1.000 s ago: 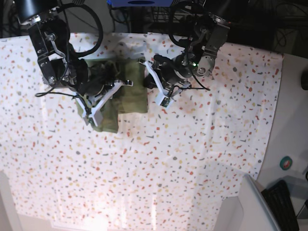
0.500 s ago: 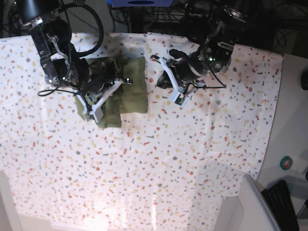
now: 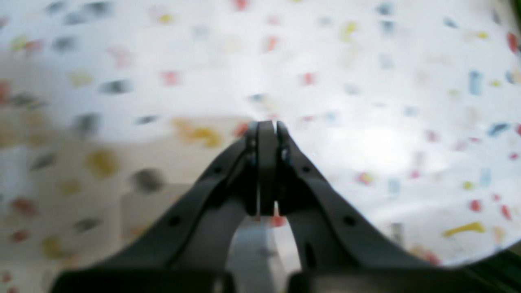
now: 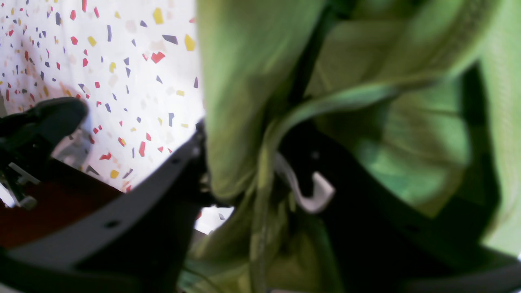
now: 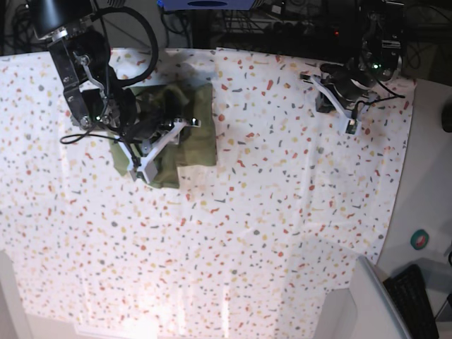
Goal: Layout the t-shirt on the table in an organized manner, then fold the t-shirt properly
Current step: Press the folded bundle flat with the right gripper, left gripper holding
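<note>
The olive-green t-shirt (image 5: 185,133) lies folded into a small bundle at the back left of the speckled table (image 5: 247,226). My right gripper (image 5: 164,143) is above the table among the raised folds at the bundle's middle. In the right wrist view its jaws stand apart, open, with loose folds of the t-shirt (image 4: 252,81) draped between the fingers (image 4: 163,175). My left gripper (image 5: 349,123) hovers far off at the back right over bare cloth. Seen from the left wrist camera, the left gripper (image 3: 266,127) is shut with nothing in it above the table (image 3: 366,81).
The cloth's right edge (image 5: 404,169) gives way to a plain grey surface. A grey bin corner (image 5: 374,304), a keyboard (image 5: 418,300) and a small round disc (image 5: 421,239) sit at the front right. Cables and dark equipment line the back.
My left arm has swung away from the t-shirt to the back right corner, still shut. My right gripper's jaws have spread apart in the bundle, and the t-shirt has settled a little.
</note>
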`<state>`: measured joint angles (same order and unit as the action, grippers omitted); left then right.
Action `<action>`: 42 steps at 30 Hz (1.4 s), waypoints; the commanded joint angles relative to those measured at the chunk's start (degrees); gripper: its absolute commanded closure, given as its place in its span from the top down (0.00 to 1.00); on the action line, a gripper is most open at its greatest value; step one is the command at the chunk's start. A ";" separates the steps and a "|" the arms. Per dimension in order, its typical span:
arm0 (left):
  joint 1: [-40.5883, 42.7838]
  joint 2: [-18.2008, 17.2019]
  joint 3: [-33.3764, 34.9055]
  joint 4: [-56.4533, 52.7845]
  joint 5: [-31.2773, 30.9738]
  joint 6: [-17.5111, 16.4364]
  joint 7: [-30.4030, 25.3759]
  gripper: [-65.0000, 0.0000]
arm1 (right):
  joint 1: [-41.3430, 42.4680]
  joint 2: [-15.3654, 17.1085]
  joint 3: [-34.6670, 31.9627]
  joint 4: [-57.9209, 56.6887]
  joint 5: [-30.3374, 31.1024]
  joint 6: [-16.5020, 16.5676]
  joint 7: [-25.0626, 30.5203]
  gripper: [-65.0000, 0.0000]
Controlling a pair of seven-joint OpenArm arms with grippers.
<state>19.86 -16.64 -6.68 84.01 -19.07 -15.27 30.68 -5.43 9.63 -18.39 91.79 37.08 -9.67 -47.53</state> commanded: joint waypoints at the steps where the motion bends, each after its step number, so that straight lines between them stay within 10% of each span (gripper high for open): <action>1: -0.30 -0.54 -0.93 1.05 -0.49 -0.34 -1.09 0.00 | 0.64 0.17 0.06 0.92 0.41 0.22 0.63 0.37; 17: -1.00 -0.45 -2.16 0.78 -0.49 -0.34 -1.09 0.00 | 5.48 -1.06 -11.28 1.44 0.33 -0.04 1.07 0.37; 25: -1.00 -0.63 -2.33 0.52 -0.49 -0.34 -1.09 0.00 | 6.71 2.28 -12.60 13.49 0.33 -5.14 -0.78 0.37; 30: -0.74 -2.65 -2.33 0.52 -0.49 -0.34 -1.09 0.00 | 4.16 7.12 -11.54 17.27 0.33 -12.53 -3.86 0.00; 42: -1.79 -1.07 -1.81 2.01 -0.49 -0.34 -1.01 0.00 | 4.86 3.69 -20.51 2.15 0.33 -12.79 -0.60 0.00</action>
<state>18.52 -17.28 -8.27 84.93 -19.27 -15.35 30.70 -0.86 13.04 -39.07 93.06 37.06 -22.57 -47.92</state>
